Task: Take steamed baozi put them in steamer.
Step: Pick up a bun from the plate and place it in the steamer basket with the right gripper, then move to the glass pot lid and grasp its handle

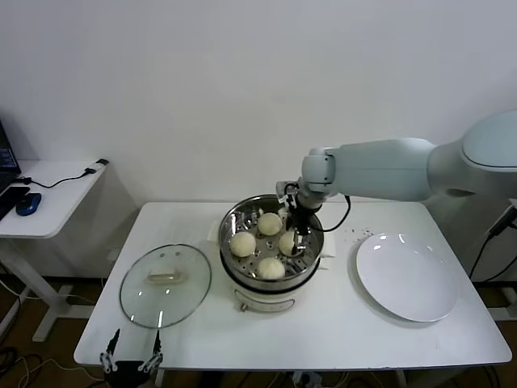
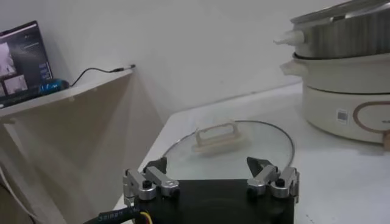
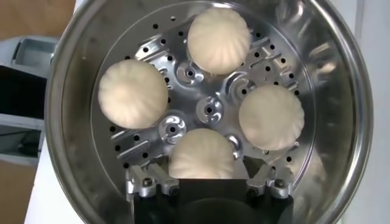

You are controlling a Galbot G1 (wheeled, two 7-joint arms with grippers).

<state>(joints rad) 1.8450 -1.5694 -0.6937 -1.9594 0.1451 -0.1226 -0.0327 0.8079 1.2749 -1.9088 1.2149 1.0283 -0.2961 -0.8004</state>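
The steamer [image 1: 271,250] stands in the middle of the white counter [image 1: 339,323], and it is my landmark here. All four steamed baozi [image 3: 218,40] lie inside it on the perforated tray, spread in a ring around the centre and apart from each other. The right pincer [image 1: 296,236] hangs inside the steamer, over the bun on the plate side [image 3: 202,153]. In the right wrist view its two fingers [image 3: 146,181] stand wide apart, one at each side of this bun, and they grip nothing; whether they touch the bun I cannot tell. The flat white plate [image 1: 406,277] lies on the counter to the right of the steamer. The glass lid [image 1: 166,284] with its pale handle lies flat just to the left of the steamer. The left pincer [image 1: 131,361] waits at the front edge of the counter, just before the lid, with its fingers [image 2: 149,182] wide open and holding nothing.
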